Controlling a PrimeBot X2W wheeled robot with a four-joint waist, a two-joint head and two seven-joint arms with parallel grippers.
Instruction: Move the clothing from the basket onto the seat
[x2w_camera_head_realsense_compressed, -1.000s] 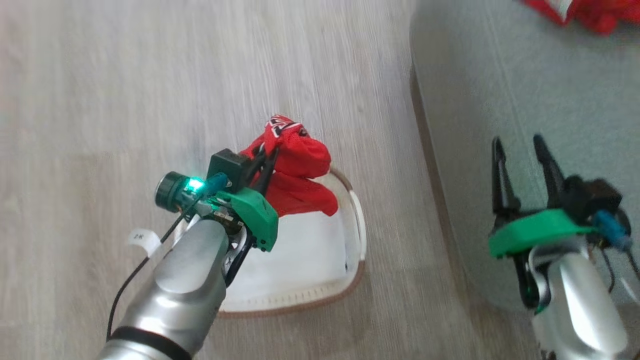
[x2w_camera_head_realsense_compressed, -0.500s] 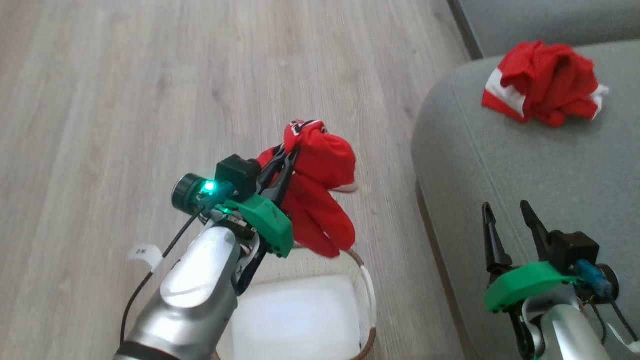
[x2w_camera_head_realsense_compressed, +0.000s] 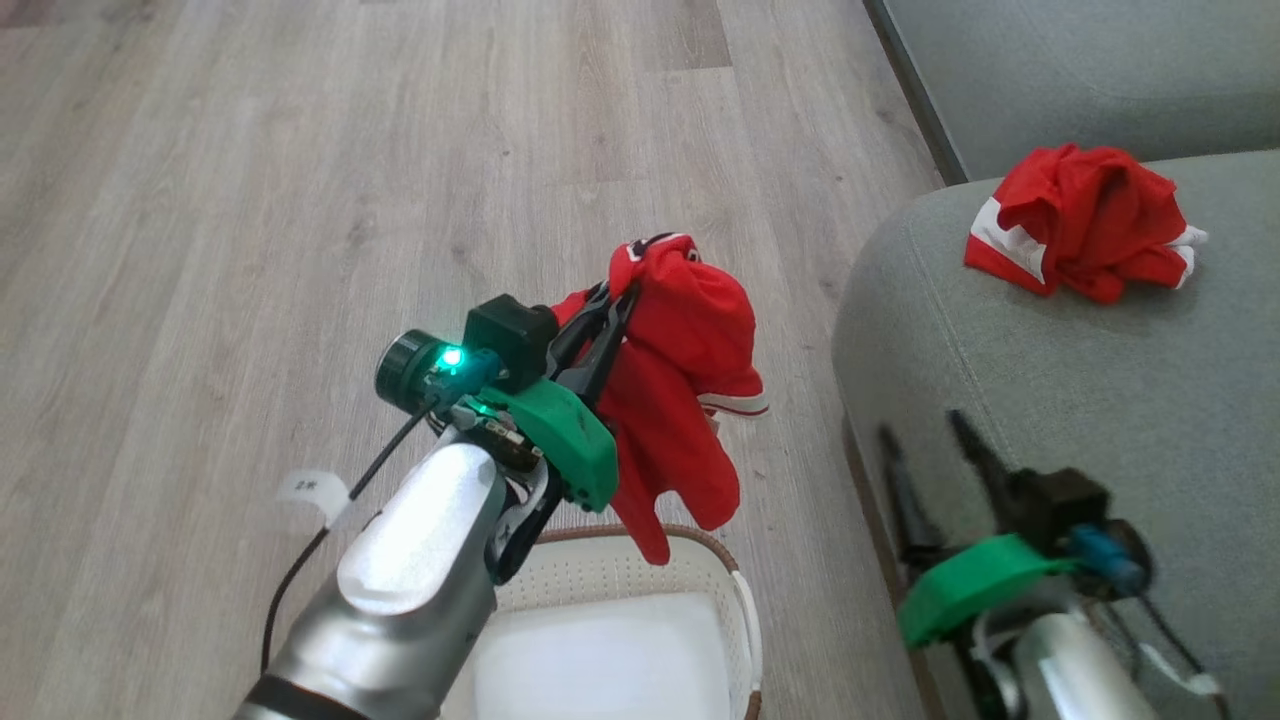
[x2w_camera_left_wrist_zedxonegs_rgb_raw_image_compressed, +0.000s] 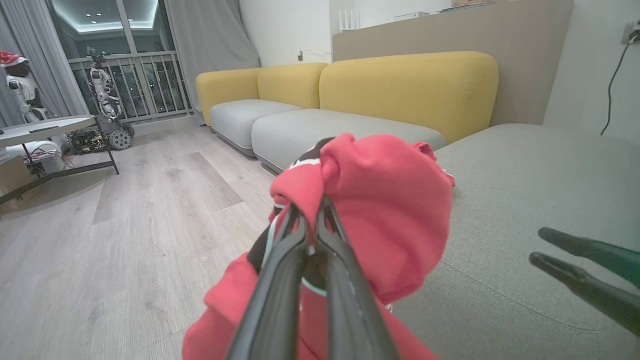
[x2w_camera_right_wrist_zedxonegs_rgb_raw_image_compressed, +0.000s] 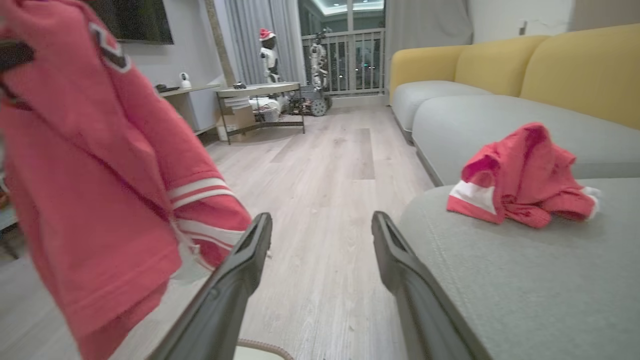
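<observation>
One left gripper (x2w_camera_head_realsense_compressed: 622, 297), centre left of the frame, jaws clamped on a held red garment (x2w_camera_head_realsense_compressed: 690, 400) with white stripes, which hangs down over the basket. One basket (x2w_camera_head_realsense_compressed: 640, 535), bottom centre, cream with a brown rim; a flat white pad (x2w_camera_head_realsense_compressed: 600, 650) lies inside. One right gripper (x2w_camera_head_realsense_compressed: 920, 425), lower right, jaws apart and holding nothing, at the seat's near edge. One grey-green seat (x2w_camera_head_realsense_compressed: 1050, 380), right side. One second red garment (x2w_camera_head_realsense_compressed: 1085, 220), upper right, crumpled on the seat.
</observation>
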